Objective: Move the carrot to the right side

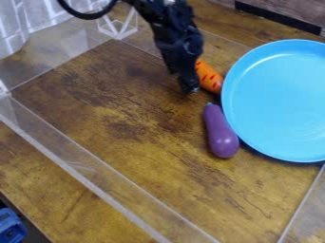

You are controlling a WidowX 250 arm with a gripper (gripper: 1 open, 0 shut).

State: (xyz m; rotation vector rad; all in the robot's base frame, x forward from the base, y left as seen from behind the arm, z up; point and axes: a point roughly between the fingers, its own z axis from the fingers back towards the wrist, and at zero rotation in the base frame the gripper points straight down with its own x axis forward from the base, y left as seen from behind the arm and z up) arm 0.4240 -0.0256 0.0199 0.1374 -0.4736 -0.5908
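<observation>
Small orange toy carrot (207, 76): one, lying on the brown wooden table (114, 114), touching the left rim of the round blue plastic plate (279, 95); largely hidden behind the arm, leafy top not visible. One purple toy eggplant (219, 131) just beside the plate's lower left edge. One black robot hand (188, 85), down at the carrot's left end; whether its fingers are apart or clamped cannot be made out. Plate cut off at right edge.
</observation>
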